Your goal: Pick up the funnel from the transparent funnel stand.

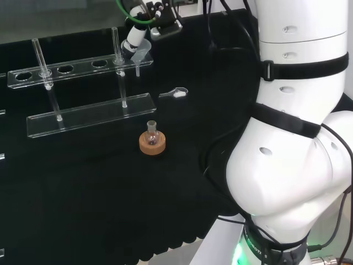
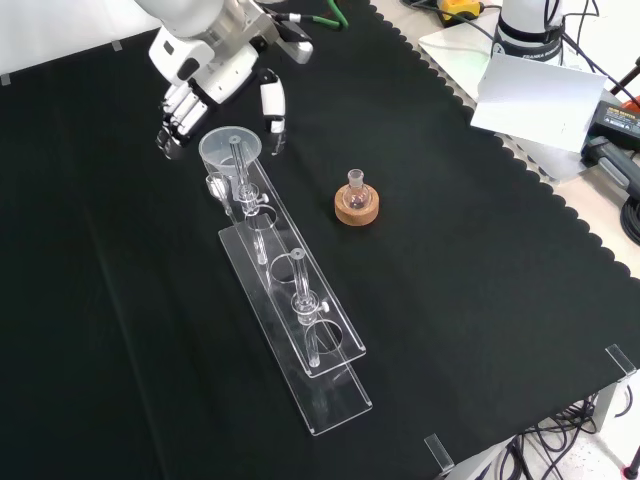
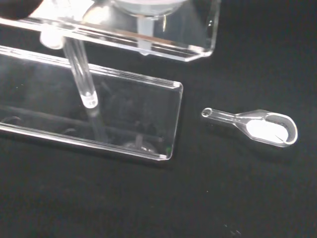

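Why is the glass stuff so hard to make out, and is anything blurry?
Head view: the clear stand shows mostly as bright edges against the black cloth. Front view: the funnel reads as a pale rim beside the hand. Wrist view: the funnel's bowl close to the lens is blurred, while the small glass scoop on the cloth is sharp, with white glare or powder inside.

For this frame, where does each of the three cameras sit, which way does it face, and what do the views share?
Head view: behind and above the arm's base, facing over the white arm links at the bench; robot hand at the far funnel.
Front view: opposite the arm, looking down on the cloth; robot hand enters from the top, beside the funnel.
Wrist view: at the wrist, looking down at the stand and a glass scoop.
Head and front share the stand, funnel and flask on its cork ring.
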`<control>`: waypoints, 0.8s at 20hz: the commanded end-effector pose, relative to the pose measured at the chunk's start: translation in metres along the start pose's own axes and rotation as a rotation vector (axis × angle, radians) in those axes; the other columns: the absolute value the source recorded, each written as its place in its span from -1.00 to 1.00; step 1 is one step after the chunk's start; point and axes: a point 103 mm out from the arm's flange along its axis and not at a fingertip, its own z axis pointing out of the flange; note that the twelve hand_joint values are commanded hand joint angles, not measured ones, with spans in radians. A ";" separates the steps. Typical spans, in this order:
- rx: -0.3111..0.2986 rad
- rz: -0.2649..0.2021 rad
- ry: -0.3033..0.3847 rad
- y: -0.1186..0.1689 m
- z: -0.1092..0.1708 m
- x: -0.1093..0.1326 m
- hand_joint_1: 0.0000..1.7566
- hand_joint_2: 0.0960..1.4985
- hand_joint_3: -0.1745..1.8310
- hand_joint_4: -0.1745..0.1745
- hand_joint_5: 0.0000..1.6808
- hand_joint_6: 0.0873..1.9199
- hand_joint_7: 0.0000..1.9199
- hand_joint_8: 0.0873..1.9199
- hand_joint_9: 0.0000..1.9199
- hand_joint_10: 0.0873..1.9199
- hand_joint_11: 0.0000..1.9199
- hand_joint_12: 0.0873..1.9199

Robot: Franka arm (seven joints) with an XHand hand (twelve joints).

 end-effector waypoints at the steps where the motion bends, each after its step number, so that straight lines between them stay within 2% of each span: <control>1: -0.007 0.012 -0.012 -0.003 0.000 0.010 -0.28 -0.16 -0.63 0.17 -0.94 -1.00 -0.91 -0.99 -0.94 -0.19 -0.80 0.56; 2: -0.006 0.001 0.021 -0.006 -0.005 -0.022 -0.28 -0.17 -0.63 0.17 -0.93 -1.00 -0.91 -0.98 -0.94 -0.19 -0.80 0.56; 3: -0.009 0.008 0.025 -0.007 -0.007 -0.033 -0.28 -0.17 -0.63 0.16 -0.93 -1.00 -0.91 -0.98 -0.94 -0.19 -0.80 0.56; 5: -0.014 -0.006 0.024 -0.007 -0.008 -0.038 -0.28 -0.17 -0.62 0.16 -0.93 -1.00 -0.91 -0.97 -0.94 -0.19 -0.80 0.56; 7: -0.018 0.003 0.030 -0.007 -0.008 -0.040 -0.27 -0.16 -0.62 0.15 -0.92 -1.00 -0.91 -0.97 -0.93 -0.19 -0.79 0.56; 9: 0.000 0.126 -0.003 -0.007 -0.007 -0.044 -0.27 -0.16 -0.62 0.14 -0.91 -1.00 -0.91 -0.96 -0.92 -0.19 -0.79 0.56; 10: 0.000 0.139 -0.033 -0.006 -0.005 -0.041 -0.27 -0.16 -0.62 0.13 -0.91 -1.00 -0.91 -0.95 -0.91 -0.19 -0.79 0.56; 11: -0.007 0.120 -0.051 -0.007 -0.004 -0.033 -0.27 -0.16 -0.62 0.13 -0.90 -1.00 -0.90 -0.95 -0.91 -0.19 -0.78 0.56; 13: 0.001 0.081 0.000 -0.007 -0.005 -0.043 -0.27 -0.17 -0.60 0.13 -0.90 -1.00 -0.92 -0.90 -0.90 -0.19 -0.78 0.56; 15: -0.007 0.063 -0.002 -0.007 -0.003 -0.036 -0.27 -0.19 -0.57 0.13 -0.89 -1.00 -0.97 -0.75 -0.89 -0.20 -0.77 0.55; 16: -0.003 0.035 0.022 -0.007 -0.004 -0.040 -0.27 -0.20 -0.56 0.12 -0.89 -1.00 -0.99 -0.70 -0.89 -0.20 -0.77 0.55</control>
